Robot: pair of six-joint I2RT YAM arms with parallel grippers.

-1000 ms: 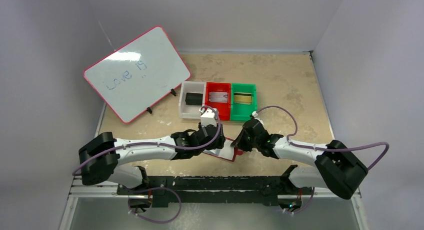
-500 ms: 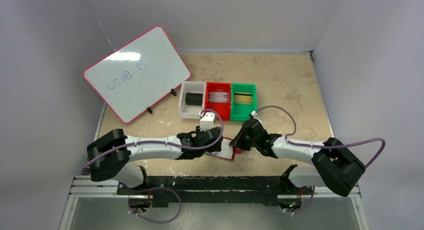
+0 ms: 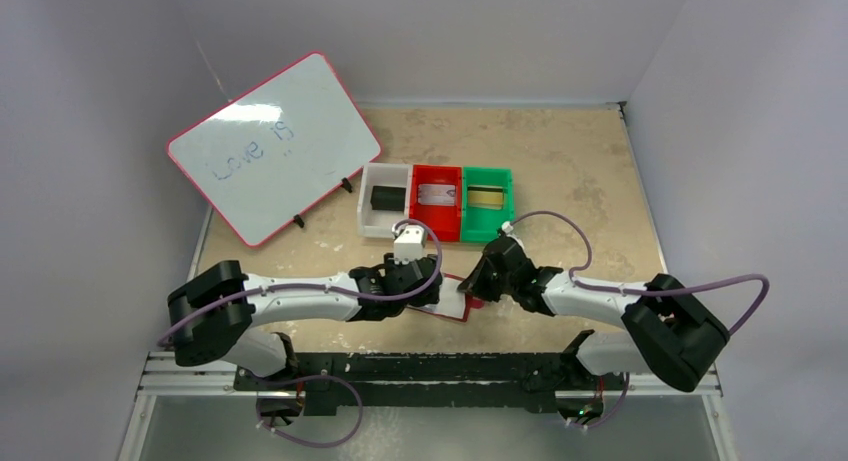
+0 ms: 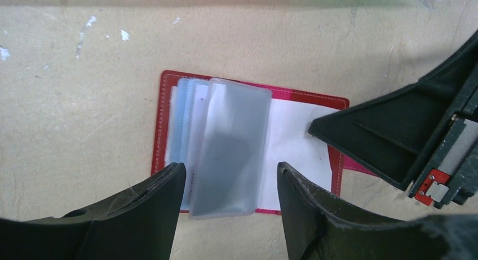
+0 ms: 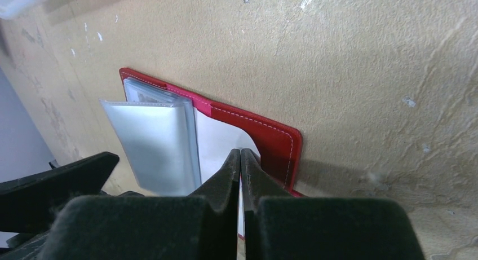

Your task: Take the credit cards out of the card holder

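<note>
Behind, whiteboard [image 3: 272, 146] reads "Love is"; left gripper [image 4: 230, 178] open, empty; right gripper [image 5: 241, 157] closed atop card holder [image 5: 266, 137].

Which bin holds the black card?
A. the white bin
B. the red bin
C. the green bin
A: the black card lies in the white bin, while the red bin holds a silver-grey card and the green bin a gold card.

The right claw [image 5: 241, 155], black fingers pressed together, rests its tips on the white inner page of an open dark red book-style card holder [image 5: 270, 137]. Clear plastic sleeves [image 5: 158, 147] stand fanned to its left, on the beige mottled desk [image 5: 366, 74].
</note>
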